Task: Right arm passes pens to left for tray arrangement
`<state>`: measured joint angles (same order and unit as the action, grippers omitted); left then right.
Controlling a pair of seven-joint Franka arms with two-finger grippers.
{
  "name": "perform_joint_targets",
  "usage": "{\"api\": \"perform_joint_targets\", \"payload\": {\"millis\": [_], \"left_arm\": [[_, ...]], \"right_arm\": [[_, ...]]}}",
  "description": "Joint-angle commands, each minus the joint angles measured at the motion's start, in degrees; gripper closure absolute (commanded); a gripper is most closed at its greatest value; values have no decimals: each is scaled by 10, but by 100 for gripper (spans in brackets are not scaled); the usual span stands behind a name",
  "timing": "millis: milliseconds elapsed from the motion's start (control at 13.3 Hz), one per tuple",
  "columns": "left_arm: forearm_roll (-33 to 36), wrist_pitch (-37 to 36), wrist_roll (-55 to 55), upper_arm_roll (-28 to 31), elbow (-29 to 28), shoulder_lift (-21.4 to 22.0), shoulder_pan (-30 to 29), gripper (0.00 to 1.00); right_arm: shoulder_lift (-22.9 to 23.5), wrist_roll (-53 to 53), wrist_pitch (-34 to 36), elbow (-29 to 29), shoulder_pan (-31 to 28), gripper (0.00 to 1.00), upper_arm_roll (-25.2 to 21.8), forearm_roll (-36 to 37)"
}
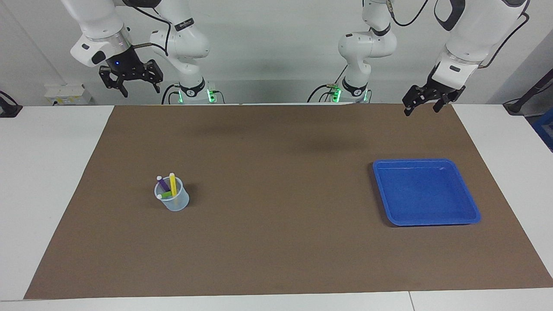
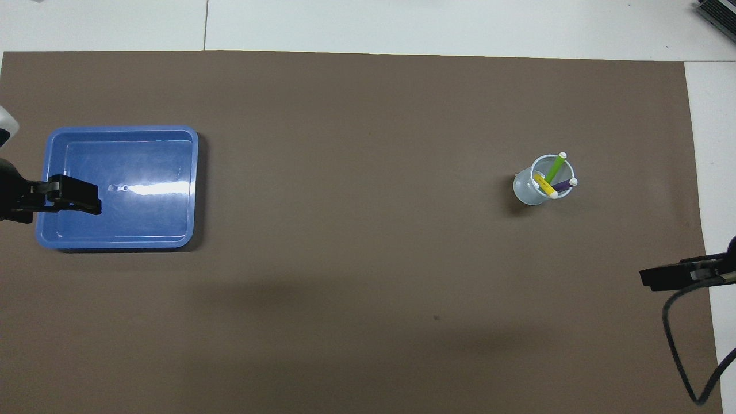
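Well apart from right pincer (image 1: 137, 88): pens (image 1: 167, 186).

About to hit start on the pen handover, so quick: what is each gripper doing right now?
Left gripper: open, empty, raised above the blue tray, waiting.
Right gripper: open, empty, raised at its own end, away from the pens.

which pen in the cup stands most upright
The yellow pen: it rises nearly straight from the cup, while the purple pen and green pen lean sideways.
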<state>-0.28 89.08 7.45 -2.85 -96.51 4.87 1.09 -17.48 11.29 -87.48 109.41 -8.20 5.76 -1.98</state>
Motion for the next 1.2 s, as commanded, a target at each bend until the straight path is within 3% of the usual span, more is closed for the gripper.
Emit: {"api": "perform_joint_targets", "payload": {"millis": [0, 225, 601, 826, 1127], "left_arm": [[3, -4, -4, -1, 3, 1, 1, 0], [3, 4, -5, -1, 4, 1, 4, 0], [3, -2, 2, -3, 2, 4, 6, 0], [2, -1, 7, -6, -5, 7, 6, 0], [1, 0, 48, -6, -6, 8, 18, 0]], "right_arm": [[-15, -1, -8, 16, 0, 0, 2, 12], [-15, 62, -8, 16, -1, 0, 1, 16], [-18, 73, 11, 8, -7, 0, 0, 40], [-19, 71, -36, 39, -6, 0, 0, 30], [56, 58, -116, 48, -30, 0, 0, -11]]}}
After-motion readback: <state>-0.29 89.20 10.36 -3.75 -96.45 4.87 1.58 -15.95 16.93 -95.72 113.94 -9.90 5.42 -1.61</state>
